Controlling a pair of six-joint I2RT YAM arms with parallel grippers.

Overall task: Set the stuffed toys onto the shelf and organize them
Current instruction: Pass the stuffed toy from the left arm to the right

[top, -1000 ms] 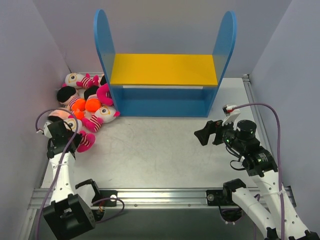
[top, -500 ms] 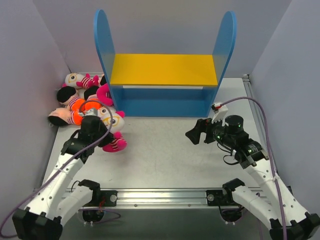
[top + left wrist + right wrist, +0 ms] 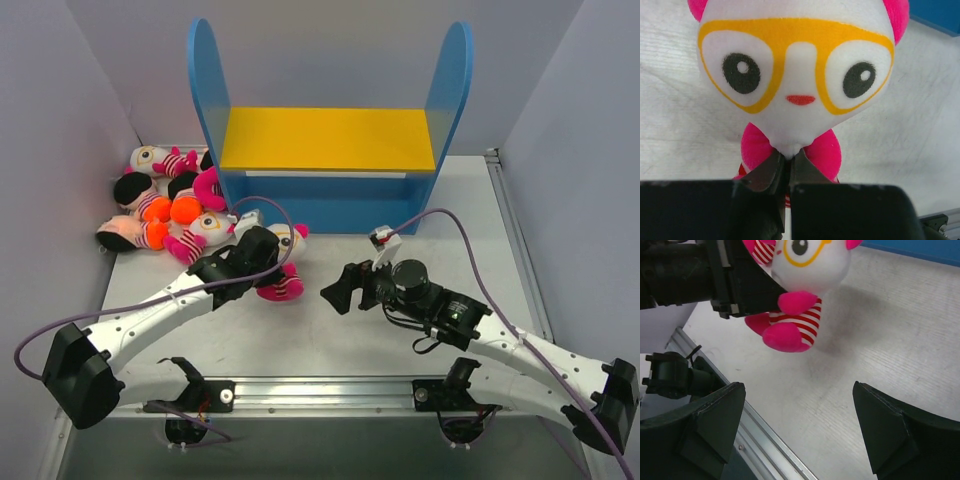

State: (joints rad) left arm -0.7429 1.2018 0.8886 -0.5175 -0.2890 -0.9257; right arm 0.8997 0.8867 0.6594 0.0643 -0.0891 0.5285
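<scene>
My left gripper (image 3: pixel 262 258) is shut on a stuffed toy (image 3: pixel 282 262) with a white head, orange glasses and a pink-white striped magenta body, held above the table in front of the shelf (image 3: pixel 330 160). In the left wrist view the jaws pinch the toy (image 3: pixel 795 75) at its neck. The toy also shows in the right wrist view (image 3: pixel 800 300). My right gripper (image 3: pixel 340 290) is open and empty, just right of the toy, facing it. Several more stuffed toys (image 3: pixel 160 205) lie piled at the left, beside the shelf's left panel.
The shelf has tall blue side panels, a yellow upper board (image 3: pixel 328 138) and a blue base. A metal rail (image 3: pixel 330 390) runs along the table's near edge. Grey walls close in the left and right sides.
My left gripper has carried the striped toy from the pile at the left toward the table's middle. My right gripper has moved left toward it, staying open.
</scene>
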